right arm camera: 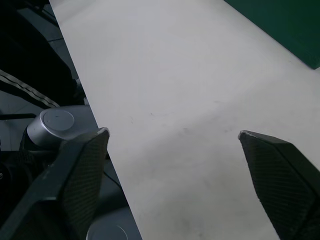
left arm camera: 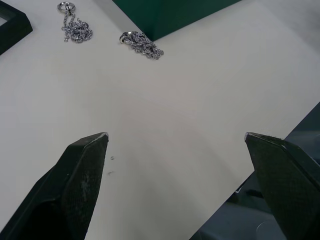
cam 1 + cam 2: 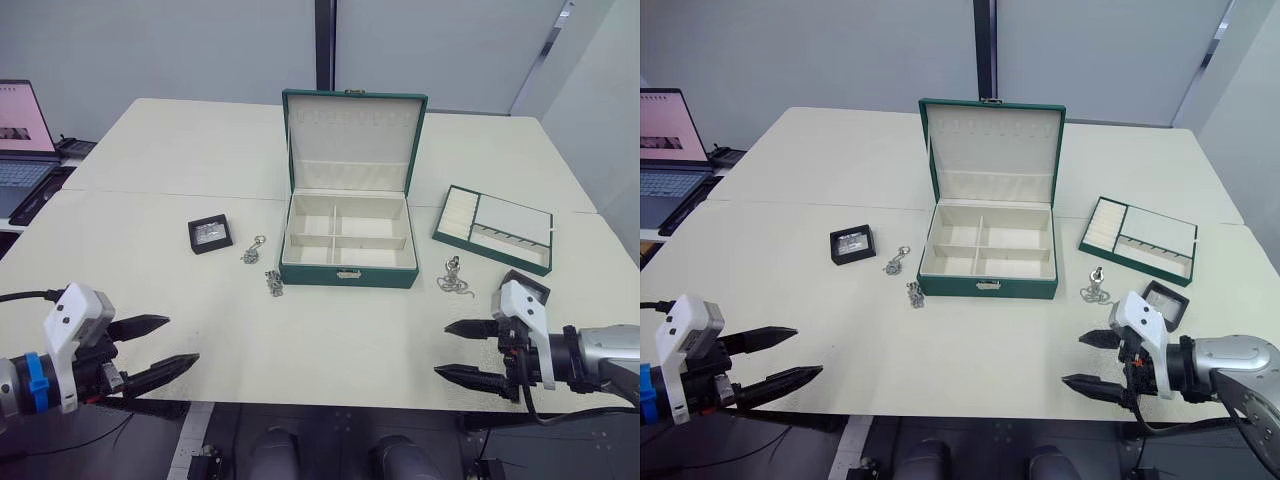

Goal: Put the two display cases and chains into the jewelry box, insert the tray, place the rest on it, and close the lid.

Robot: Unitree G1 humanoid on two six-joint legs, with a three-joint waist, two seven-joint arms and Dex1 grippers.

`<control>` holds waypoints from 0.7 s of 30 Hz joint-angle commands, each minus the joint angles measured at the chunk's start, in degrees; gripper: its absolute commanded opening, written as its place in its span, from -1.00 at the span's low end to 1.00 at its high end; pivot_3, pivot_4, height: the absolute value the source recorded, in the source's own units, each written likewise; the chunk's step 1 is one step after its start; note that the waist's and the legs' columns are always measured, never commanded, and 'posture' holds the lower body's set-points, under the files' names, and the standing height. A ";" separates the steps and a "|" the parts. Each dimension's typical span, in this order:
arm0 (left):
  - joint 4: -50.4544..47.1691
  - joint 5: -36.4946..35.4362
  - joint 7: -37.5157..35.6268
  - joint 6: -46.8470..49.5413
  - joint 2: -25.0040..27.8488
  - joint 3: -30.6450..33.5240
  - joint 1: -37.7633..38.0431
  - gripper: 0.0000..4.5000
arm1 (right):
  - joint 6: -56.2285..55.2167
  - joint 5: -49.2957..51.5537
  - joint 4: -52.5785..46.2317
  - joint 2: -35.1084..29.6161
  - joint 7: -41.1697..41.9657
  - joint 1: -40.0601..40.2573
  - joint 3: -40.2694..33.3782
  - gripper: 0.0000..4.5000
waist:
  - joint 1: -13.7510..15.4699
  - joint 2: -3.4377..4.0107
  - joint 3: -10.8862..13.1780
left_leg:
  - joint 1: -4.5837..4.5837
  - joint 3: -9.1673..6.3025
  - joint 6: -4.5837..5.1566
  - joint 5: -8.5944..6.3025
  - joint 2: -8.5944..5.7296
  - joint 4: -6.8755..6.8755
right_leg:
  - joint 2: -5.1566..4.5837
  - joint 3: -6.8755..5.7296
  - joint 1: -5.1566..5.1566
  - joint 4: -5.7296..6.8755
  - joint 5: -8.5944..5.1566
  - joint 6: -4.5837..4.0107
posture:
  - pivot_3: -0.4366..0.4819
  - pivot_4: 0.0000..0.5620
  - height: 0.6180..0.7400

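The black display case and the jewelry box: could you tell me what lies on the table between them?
In the left eye view, one chain lies between the black display case and the jewelry box; a second chain sits nearer, by the box's front corner.

Open box on table, lid up.
Case and two chains left of it; tray, third chain right; both grippers spread at the near edge.

Bare table lies before the open jewelry box; chains flank its front corners.
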 commanded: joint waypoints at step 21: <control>8.95 4.46 -4.73 3.29 25.65 -8.49 -9.39 1.00 | -2.59 9.95 -2.71 8.05 -15.67 -28.16 4.08 0.98 | -0.06 0.08 0.11 | -0.06 0.15 -0.01 -0.01 0.02 -0.19 | -0.02 0.07 -0.20 -0.01 0.00 -0.01 | -0.05 -0.47 1.00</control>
